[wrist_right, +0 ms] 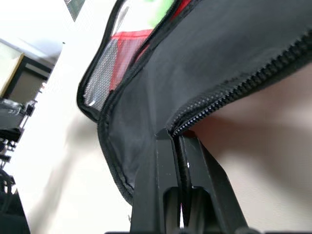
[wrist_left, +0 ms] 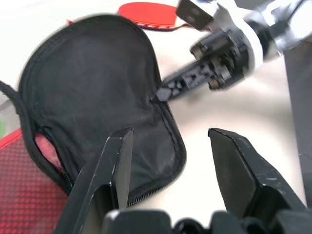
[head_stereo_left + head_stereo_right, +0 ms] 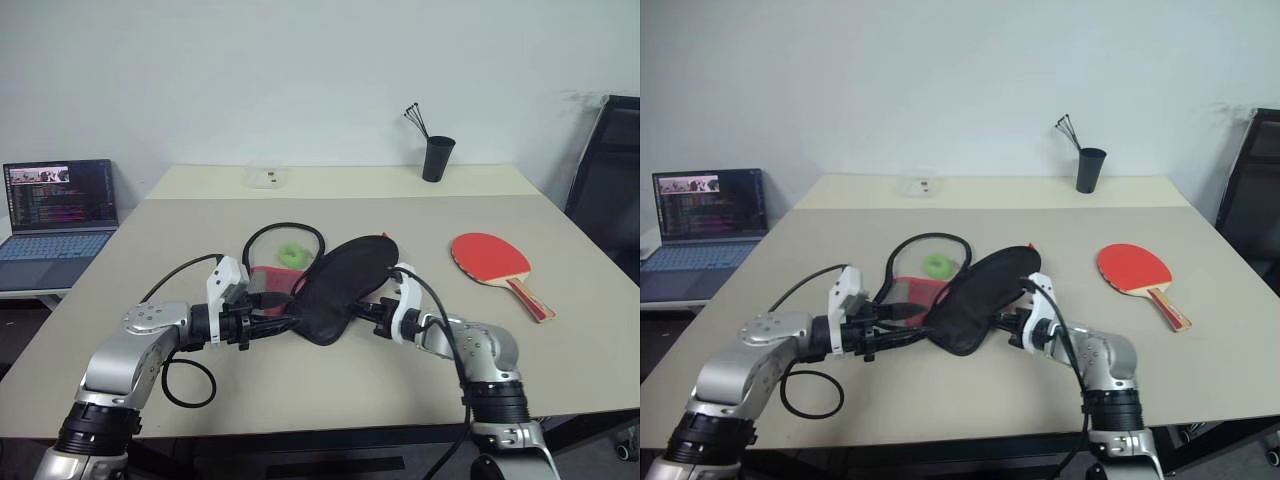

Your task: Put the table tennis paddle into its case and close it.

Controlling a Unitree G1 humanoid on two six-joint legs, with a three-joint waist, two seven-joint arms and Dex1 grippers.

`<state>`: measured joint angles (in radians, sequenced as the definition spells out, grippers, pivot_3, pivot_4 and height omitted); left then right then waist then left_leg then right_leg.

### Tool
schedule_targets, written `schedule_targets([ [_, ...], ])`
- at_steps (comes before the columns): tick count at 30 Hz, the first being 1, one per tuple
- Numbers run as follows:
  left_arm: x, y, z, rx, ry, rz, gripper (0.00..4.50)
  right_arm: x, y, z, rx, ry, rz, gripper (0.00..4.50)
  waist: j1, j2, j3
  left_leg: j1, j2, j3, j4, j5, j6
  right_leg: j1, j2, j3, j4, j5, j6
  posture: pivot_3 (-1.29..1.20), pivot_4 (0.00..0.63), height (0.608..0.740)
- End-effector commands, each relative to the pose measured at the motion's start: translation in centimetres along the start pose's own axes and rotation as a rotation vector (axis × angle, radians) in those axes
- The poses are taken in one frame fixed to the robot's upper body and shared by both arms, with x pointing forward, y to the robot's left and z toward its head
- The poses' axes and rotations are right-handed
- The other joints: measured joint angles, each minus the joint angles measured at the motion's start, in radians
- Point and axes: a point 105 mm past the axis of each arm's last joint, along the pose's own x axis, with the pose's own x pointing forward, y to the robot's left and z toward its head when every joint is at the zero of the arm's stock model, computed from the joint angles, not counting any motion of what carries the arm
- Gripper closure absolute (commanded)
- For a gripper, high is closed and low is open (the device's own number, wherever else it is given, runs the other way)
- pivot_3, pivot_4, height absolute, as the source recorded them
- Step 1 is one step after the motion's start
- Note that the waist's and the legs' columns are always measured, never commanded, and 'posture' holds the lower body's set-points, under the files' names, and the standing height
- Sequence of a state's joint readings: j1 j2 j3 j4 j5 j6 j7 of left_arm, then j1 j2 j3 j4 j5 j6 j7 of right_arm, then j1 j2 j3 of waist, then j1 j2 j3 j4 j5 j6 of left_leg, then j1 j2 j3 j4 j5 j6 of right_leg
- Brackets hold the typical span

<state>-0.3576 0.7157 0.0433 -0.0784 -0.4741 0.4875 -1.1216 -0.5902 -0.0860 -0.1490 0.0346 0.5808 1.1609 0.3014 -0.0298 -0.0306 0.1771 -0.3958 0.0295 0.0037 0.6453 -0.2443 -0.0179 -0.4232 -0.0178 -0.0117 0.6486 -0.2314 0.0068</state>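
- Two pincers meet at the case in the middle of the desk.
- Right pincer is pressed together, pinching the zip edge of the case's black flap.
- Left pincer is spread apart, just beside the case, holding nothing.
- Table tennis paddle lies red face up on the desk, well apart to the right of the case.

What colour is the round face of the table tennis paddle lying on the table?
Red. The table tennis paddle shows best in the left eye view.
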Motion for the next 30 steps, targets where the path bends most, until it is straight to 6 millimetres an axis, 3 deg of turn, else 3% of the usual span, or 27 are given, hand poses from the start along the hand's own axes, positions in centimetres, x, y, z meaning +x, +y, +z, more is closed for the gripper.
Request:
schedule_targets([
  [1,0.2,-0.5,1.2,0.061,-0.029,-0.017,1.83,-1.5,-0.5,1.7,-0.037,-0.002,0.021,4.49,0.000,0.000,0.000,0.000,0.000,0.000,0.000,0.000,0.000,0.000,0.000,0.000,0.000,0.000,0.000,0.00,0.150,0.740],
  [7,0.5,-0.6,1.2,0.070,-0.026,-0.031,1.83,-4.0,-4.0,3.4,-0.117,0.086,-0.052,4.49,0.001,0.000,0.000,0.000,-0.001,0.003,0.000,0.000,0.000,0.000,0.000,0.000,-0.001,0.000,0.000,0.00,0.150,0.740],
  [18,1.7,-1.0,1.4,0.107,-0.022,-0.091,1.83,-6.5,-8.2,5.4,-0.286,0.223,-0.145,4.49,0.001,0.000,0.000,-0.001,-0.002,0.004,0.000,0.000,0.000,0.000,0.001,0.000,-0.001,0.000,0.000,0.00,0.150,0.740],
  [30,2.6,-1.3,0.8,0.115,-0.024,-0.113,1.83,-6.1,-10.0,8.8,-0.420,0.227,-0.221,4.49,0.001,0.000,0.000,-0.001,-0.002,0.004,0.000,0.000,0.000,0.000,0.001,0.000,-0.001,0.000,0.000,0.00,0.150,0.740],
])
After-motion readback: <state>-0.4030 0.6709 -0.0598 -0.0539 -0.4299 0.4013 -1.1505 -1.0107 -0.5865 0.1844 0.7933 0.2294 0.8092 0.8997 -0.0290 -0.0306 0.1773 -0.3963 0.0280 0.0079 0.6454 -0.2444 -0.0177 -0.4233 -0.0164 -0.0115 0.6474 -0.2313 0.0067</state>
